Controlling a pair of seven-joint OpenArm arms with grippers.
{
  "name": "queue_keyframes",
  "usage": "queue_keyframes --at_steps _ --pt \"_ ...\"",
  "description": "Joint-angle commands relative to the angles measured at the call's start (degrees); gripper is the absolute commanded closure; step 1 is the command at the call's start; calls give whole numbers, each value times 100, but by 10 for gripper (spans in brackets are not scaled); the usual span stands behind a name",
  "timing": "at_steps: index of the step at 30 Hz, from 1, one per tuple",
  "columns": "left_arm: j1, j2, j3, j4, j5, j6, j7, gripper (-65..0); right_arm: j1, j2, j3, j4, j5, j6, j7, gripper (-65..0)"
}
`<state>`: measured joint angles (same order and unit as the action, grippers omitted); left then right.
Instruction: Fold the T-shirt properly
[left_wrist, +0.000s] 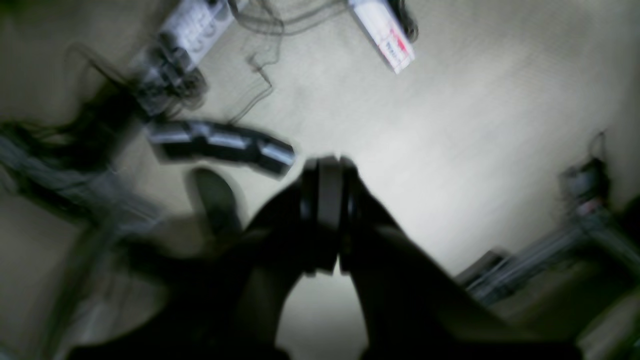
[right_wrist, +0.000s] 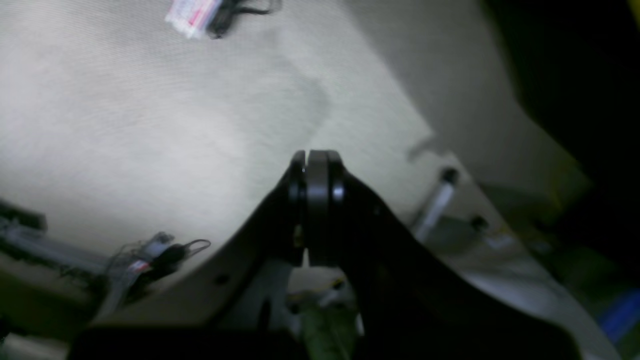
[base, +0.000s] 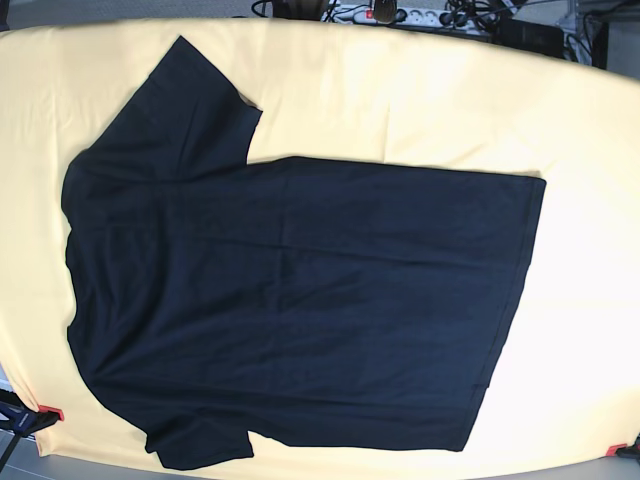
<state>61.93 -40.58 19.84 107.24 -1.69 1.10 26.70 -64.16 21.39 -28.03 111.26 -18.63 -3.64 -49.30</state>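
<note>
The black T-shirt (base: 290, 300) lies flat and spread out on the yellow cloth (base: 400, 90) in the base view. Its shoulders and both short sleeves are at the left and its hem is at the right. Neither gripper shows in the base view. In the left wrist view my left gripper (left_wrist: 327, 170) is shut on nothing, raised over a pale floor, and the picture is blurred. In the right wrist view my right gripper (right_wrist: 316, 160) is also shut and empty over the same kind of floor. The T-shirt shows in neither wrist view.
A power strip (base: 400, 15) and cables lie beyond the table's far edge. Red markers (base: 50, 412) sit at the front corners of the cloth. On the floor are a power strip (left_wrist: 195, 30), a white box (left_wrist: 385, 35) and metal frame legs (right_wrist: 435, 200).
</note>
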Motion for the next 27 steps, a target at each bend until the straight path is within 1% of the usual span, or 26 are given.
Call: queue_keyframes --at_steps 1,5,8,10,12,16,18,20,22,25,27 --pt "267 -127 -42 352 133 26 33 0 -249 96 -15 376 -120 -66 -42 0" --pt "822 -415 -415 1482 758 177 313 0 -874 439 -15 1429 -660 -363 -105 0" --pt "1095 -468 -872 2149 922 221 378 0 -1084 605 -15 2009 -1080 -511 -236 0" --pt "1158 -468 -1241 2518 916 216 378 0 -1084 643 -15 2317 -1373 -616 -245 0" --pt "1152 -468 -1596 2776 916 214 376 0 -1084 640 -15 2374 -1707 -704 -243 0" --pt "1150 -468 -2199 2776 916 214 372 0 -1084 640 -4 2374 -2426 -739 -236 0" --pt "1134 -468 -2472 2776 914 214 286 0 -1084 643 -4 2374 -2680 -798 -201 0" --pt "1064 -468 -2704 2776 890 186 164 0 -927 643 -4 2374 -2682 -820 -46 0" --pt "885 -470 -2879 2776 833 -13 138 0 -658 643 -4 2374 -2682 -811 70 0" --pt "531 -470 -2992 2776 802 -157 114 0 -210 645 -4 2374 -2664 -778 74 0" --pt "278 -501 -3003 2776 761 -186 33 0 66 691 -4 2374 -2610 -726 203 0"
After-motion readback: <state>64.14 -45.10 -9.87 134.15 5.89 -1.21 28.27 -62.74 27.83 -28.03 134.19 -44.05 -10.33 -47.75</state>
